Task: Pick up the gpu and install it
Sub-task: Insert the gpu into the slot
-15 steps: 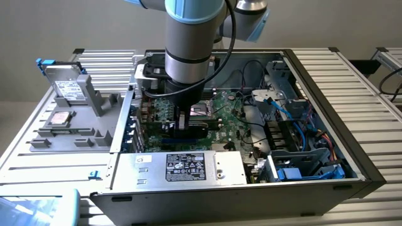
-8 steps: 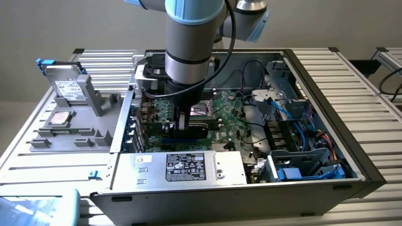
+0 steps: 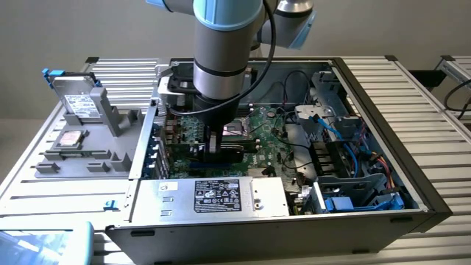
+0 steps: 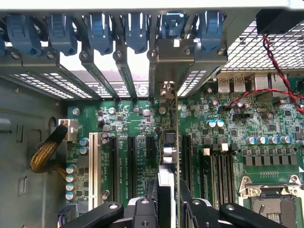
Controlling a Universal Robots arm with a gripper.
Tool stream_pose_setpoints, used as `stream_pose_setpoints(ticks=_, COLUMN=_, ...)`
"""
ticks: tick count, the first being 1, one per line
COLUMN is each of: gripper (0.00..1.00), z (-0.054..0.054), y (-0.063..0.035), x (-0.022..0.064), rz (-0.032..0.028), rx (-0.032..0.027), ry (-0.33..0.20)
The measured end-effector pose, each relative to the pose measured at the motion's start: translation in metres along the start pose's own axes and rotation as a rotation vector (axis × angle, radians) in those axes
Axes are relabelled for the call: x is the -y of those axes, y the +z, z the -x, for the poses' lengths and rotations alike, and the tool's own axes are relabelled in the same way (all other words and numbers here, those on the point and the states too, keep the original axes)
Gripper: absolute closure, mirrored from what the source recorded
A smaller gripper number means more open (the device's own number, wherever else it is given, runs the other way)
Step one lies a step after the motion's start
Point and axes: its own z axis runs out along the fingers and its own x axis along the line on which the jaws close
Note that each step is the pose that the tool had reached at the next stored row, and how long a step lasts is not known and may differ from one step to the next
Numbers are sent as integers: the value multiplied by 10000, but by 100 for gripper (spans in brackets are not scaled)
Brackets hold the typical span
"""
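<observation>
The gpu (image 4: 176,128) appears edge-on in the wrist view as a thin green card standing upright over the motherboard's black expansion slots (image 4: 132,159). Its silvery end bracket (image 4: 172,57) sits against the case's rear slot openings, under a blue latch. My gripper (image 4: 170,199) is shut on the card's upper edge, one black finger on each face. In the exterior view my gripper (image 3: 215,144) reaches down into the open computer case (image 3: 383,182). There the gpu (image 3: 184,149) is a dark strip low over the green motherboard (image 3: 272,141).
A silver power supply (image 3: 220,196) with a label lies at the case's front. Blue and black cables (image 3: 335,130) fill the exterior view's right side. A grey fixture holds a hard drive (image 3: 79,105) at the left. The CPU socket (image 4: 270,202) and a yellow-sleeved cable (image 4: 45,152) flank the slots.
</observation>
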Motion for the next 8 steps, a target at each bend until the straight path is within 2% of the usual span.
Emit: stream_pose_setpoints(ticks=8, gripper=72, z=-1, y=5, x=-7, rz=9, rx=5, ry=1)
